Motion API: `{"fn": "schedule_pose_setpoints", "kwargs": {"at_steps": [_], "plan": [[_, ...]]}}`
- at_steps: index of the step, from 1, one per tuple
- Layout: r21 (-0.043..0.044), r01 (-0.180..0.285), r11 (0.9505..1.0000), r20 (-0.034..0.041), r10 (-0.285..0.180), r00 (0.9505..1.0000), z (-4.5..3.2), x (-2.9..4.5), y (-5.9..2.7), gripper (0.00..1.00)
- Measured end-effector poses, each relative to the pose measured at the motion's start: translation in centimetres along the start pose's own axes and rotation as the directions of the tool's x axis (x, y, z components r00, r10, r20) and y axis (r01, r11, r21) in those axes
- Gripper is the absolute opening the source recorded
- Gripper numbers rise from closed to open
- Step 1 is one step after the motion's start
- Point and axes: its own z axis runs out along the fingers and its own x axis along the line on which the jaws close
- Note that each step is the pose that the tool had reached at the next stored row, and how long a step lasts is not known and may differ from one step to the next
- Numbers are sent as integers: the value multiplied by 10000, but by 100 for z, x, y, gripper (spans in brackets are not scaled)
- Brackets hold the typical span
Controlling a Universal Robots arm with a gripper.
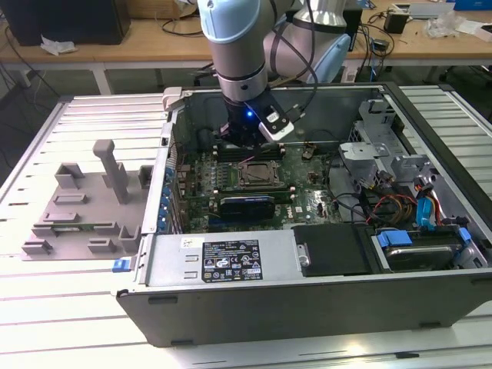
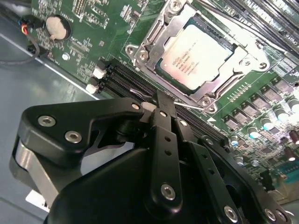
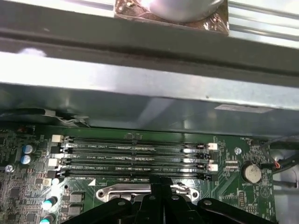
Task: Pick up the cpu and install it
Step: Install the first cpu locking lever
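cpu (image 2: pixel 198 56) seated in socket frame (image 2: pixel 140 56); fingers (image 2: pixel 161 105) clenched together, empty, tips partly hidden

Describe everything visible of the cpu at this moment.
The cpu is a flat square chip with a pale silver metal top carrying faint print. It lies level, seated inside the metal socket frame on the green motherboard. The gripper sits beside the socket, apart from the chip.
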Motion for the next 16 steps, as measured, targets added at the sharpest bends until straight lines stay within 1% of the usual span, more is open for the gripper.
{"fn": "schedule_pose_setpoints", "kwargs": {"at_steps": [2, 4, 10, 11, 13, 16], "plan": [[59, -217, 9997, 44, 217, 9998, 17, 3, -4, 11], [133, -560, 9983, 115, 558, 9984, 45, 9, -6, 11], [185, -866, 9961, 182, 863, 9961, 78, 12, 43, 11], [214, -1052, 9942, 224, 1047, 9943, 88, 13, 52, 11], [280, -1454, 9890, 317, 1445, 9890, 102, 16, 62, 11], [319, -1716, 9846, 397, 1704, 9846, 106, 44, 77, 11]]}}
